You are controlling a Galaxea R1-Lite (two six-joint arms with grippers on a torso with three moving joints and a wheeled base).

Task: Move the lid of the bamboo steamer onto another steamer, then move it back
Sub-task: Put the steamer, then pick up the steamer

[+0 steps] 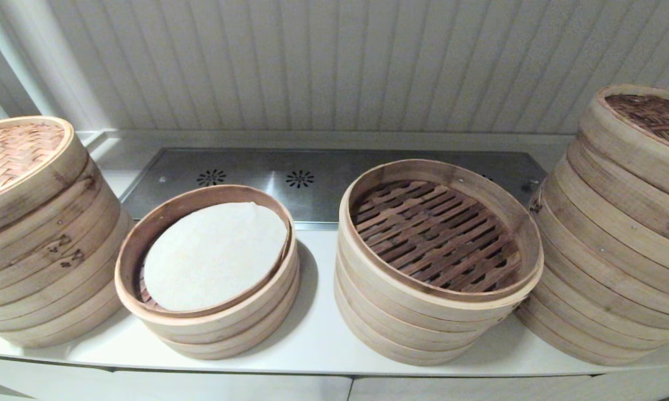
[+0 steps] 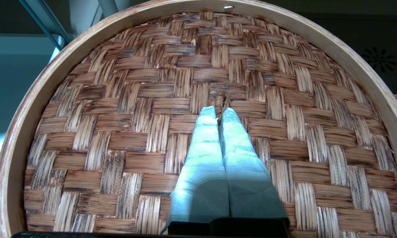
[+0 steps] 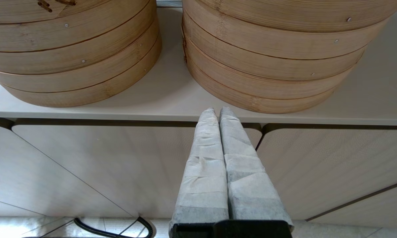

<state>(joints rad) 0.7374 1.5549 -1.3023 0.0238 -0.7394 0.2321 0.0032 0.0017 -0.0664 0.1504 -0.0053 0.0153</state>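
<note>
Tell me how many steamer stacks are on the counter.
4: a lidded stack far left, a low open stack holding a white liner, an open stack right of centre, a tall lidded stack far right.

A white wall (image 1: 334, 61) made of long boards stands at the back. Below it lies a shiny metal plate (image 1: 323, 181) with little star-shaped holes. The white table (image 1: 312, 340) has pale cupboard doors (image 3: 86, 165) under it. A black cable (image 3: 119, 228) lies on the shiny floor (image 3: 26, 224).
</note>
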